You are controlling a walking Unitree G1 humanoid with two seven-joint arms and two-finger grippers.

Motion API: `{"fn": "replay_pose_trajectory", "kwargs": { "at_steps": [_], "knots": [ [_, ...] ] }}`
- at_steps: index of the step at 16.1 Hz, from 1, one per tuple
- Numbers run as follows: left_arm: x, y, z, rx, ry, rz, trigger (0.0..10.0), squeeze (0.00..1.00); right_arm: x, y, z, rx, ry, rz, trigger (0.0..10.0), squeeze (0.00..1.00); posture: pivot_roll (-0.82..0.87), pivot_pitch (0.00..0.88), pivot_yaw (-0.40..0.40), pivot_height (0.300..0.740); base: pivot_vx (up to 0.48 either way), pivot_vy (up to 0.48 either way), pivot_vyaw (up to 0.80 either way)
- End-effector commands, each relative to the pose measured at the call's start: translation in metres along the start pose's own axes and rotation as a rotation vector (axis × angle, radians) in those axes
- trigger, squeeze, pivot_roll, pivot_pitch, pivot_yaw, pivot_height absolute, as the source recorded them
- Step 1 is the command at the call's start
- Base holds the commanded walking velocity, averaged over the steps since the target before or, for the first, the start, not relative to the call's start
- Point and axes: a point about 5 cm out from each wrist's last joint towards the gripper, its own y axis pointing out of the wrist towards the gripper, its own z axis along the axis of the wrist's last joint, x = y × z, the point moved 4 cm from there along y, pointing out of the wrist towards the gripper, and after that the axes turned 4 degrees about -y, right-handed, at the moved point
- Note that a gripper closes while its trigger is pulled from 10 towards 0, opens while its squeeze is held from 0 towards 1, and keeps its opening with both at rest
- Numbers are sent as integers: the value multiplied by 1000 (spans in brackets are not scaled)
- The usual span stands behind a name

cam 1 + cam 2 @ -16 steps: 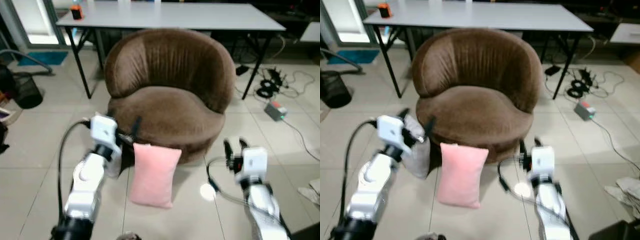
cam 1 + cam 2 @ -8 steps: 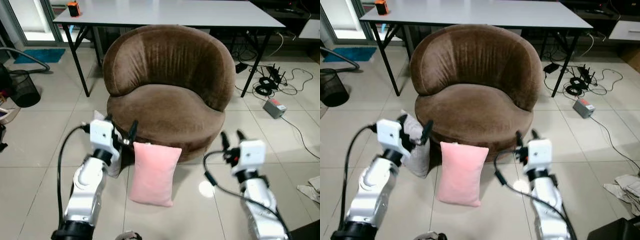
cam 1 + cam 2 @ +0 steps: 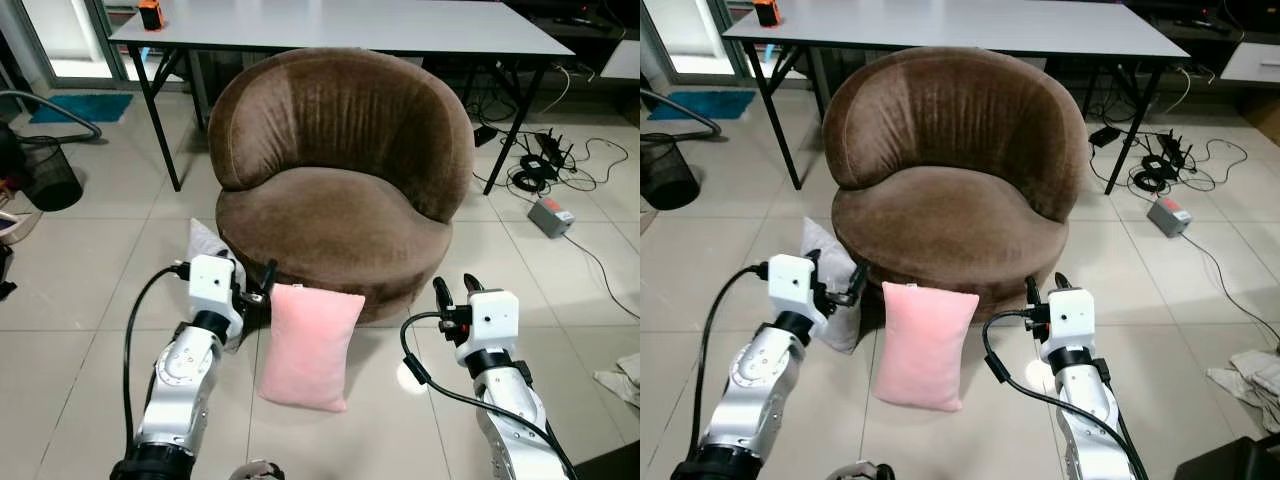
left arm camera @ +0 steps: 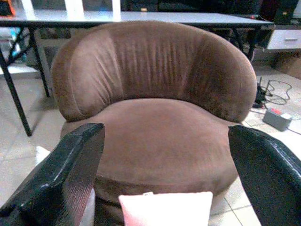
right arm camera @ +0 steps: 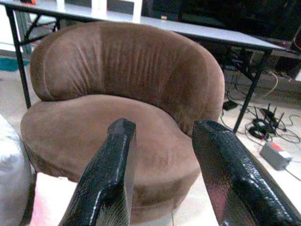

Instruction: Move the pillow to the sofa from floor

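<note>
Grippers sit nearest the camera, 1 on each silver arm. The left gripper [image 3: 250, 285] hovers at 9 o'clock of the pink rectangular fabric pillow [image 3: 309, 345], just beside its upper corner, its 2 black fingers [image 4: 70, 174] spread wide with nothing between them. The right gripper [image 3: 453, 290] hangs at 3 o'clock of the pillow, apart from it, its 2 fingers [image 5: 110, 176] parted by a moderate gap and empty.

The pillow stands upright on the pale tiled floor [image 3: 70, 300], leaning against the front base of the round brown velvet armchair sofa [image 3: 340, 170], which lies at 12 o'clock of it. A grey cushion [image 3: 830, 285] rests on the floor at the sofa's 8 o'clock, behind the left gripper.

Further off, at the sofa's 12 o'clock, stands a long white table with black legs [image 3: 400, 25], an orange object [image 3: 151, 14] on its left end. At 3 o'clock of the sofa, black cables and a grey power box [image 3: 550, 215] lie on the tiles. A black mesh bin [image 3: 50, 182] stands at 9 o'clock.
</note>
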Motion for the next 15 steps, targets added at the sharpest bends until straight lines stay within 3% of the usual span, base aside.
{"fn": "replay_pose_trajectory", "kwargs": {
  "at_steps": [1,11,13,15],
  "knots": [
    [-1,1,-2,-17,-5,-4,10000,0,-4,-1,-3,-14,4,16,10000,0,-2,17,-10,740,0,469,0],
    [3,1,-11,-71,-77,-38,10000,0,-10,-7,-16,-62,0,36,10000,0,-2,18,-5,740,0,480,0],
    [3,0,-10,-62,-61,-38,10000,0,-10,-8,-17,-65,-1,38,10000,0,-2,15,-5,740,0,480,0],
    [1,1,-11,-62,-3,-22,10000,0,-9,-8,-21,-88,2,26,10000,0,-2,10,-4,740,0,0,0]
  ]
}}
